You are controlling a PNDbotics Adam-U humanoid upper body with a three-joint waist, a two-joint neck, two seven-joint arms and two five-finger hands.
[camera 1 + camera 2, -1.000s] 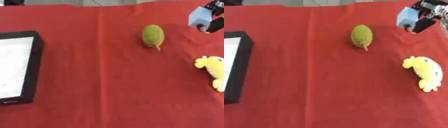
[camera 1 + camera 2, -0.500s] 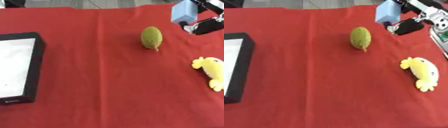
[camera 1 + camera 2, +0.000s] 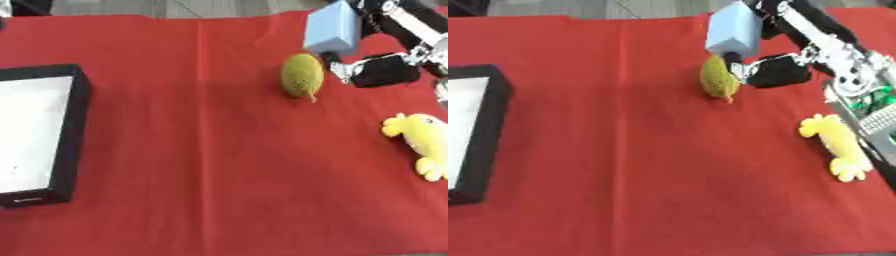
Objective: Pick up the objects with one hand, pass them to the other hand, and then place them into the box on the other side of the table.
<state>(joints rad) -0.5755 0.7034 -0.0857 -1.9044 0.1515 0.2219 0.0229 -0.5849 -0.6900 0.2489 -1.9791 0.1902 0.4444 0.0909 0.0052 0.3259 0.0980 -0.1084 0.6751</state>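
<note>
Right hand [image 3: 773, 70]: I see it beside the green fruit [image 3: 302, 75], fingers curled round a blue block [image 3: 333, 27].
Box [image 3: 68, 145]: far left.
Yellow toy [image 3: 837, 146]: right edge.

I see a green oval fruit [image 3: 301, 75] lying on the red cloth up at the far middle, its long axis running away from me, a small stem tip pointing toward me; a yellow plush toy [image 3: 423, 143] lies flat near my right edge, well apart from the fruit, its stubby limbs spread toward me; the box [image 3: 68, 132] sits at my far left, black-walled with a white inside, open on top, nothing visible in it; it lies well apart from both the fruit and the toy.
</note>
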